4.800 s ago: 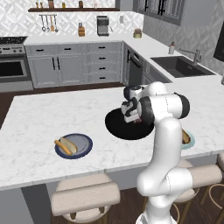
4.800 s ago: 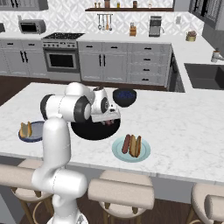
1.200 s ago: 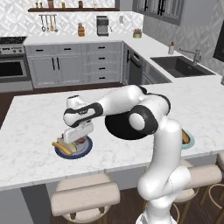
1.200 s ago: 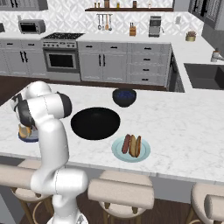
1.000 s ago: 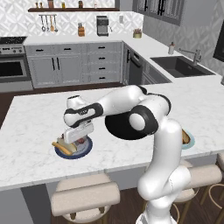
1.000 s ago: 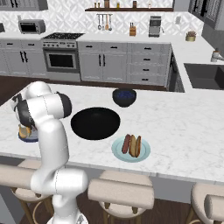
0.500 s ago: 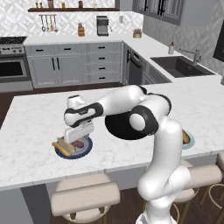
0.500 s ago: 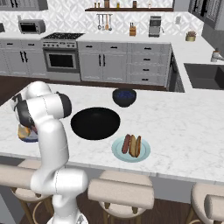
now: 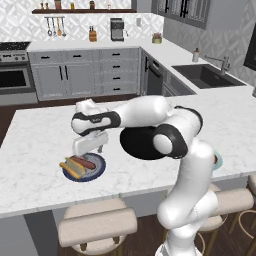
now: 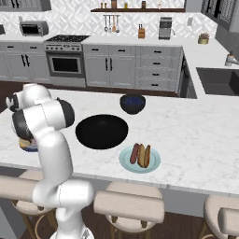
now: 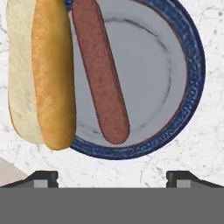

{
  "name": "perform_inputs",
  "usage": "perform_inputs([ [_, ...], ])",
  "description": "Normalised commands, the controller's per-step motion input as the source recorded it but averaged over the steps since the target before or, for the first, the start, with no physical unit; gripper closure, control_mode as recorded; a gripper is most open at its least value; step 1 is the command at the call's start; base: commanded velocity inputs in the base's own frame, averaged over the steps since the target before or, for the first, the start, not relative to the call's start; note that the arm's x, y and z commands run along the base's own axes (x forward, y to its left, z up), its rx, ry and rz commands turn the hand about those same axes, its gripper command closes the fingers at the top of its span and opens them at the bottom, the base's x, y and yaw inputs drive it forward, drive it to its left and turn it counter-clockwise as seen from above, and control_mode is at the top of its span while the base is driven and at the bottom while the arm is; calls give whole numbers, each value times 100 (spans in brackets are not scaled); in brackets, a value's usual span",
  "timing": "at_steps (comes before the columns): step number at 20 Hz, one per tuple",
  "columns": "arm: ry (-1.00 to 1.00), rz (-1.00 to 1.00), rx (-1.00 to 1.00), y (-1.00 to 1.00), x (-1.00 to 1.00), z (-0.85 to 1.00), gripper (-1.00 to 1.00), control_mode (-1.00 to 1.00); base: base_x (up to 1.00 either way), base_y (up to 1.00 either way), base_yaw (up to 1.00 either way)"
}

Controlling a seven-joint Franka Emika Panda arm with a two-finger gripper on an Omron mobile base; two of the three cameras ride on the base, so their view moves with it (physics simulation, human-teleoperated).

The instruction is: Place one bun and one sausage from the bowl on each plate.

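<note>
A: We log the state of the task. The navy plate [image 11: 192,65] carries one bun [image 11: 39,74] and one sausage [image 11: 100,70], lying side by side; the bun overhangs the rim on one side, the sausage lies mostly on the greyish centre.

B: And the teal plate [image 10: 126,161]? In the right base view we see a bun and a sausage on it too, touching each other, near the front edge of the surface [image 10: 196,140].

A: Agreed. The black bowl [image 10: 101,131] looks empty from there; we see nothing left inside it. We judge both plates served, so the placing appears done, and what remains is at most a retreat of the arm.

B: Gripper [image 9: 90,145] state?

A: In the hand view the two fingertips [image 11: 41,178] stand far apart at the bottom, with nothing between them. We record it as wide open, holding nothing.

B: Position relative to the sausage?

A: The gripper hangs above the navy plate, apart from the food. In the hand view the sausage's near end lies between the two tips and further along the view; the bun sits toward the left tip's side. No contact that we can see.

B: The small dark-blue bowl [image 10: 132,103] stands behind the black one, uninvolved.
</note>
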Motion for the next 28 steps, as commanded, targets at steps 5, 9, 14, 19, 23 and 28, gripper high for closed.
perform_inputs([
  [5, 0, 0, 5, -50, -78, 41, -100, -100, 0, 0, 0],
  [9, -6, 0, 16, -59, -77, 6, -100, -100, 0, 0, 0],
  [14, -8, 0, 20, -58, -73, 0, -100, -100, 0, 0, 0],
  [19, 0, 0, 11, -69, -59, 55, -100, -100, 0, 0, 0],
  [23, 0, 4, 2, -44, -50, 100, -100, -100, 0, 0, 0],
  [28, 0, 8, 0, -40, -56, 100, -100, -100, 0, 0, 0],
])
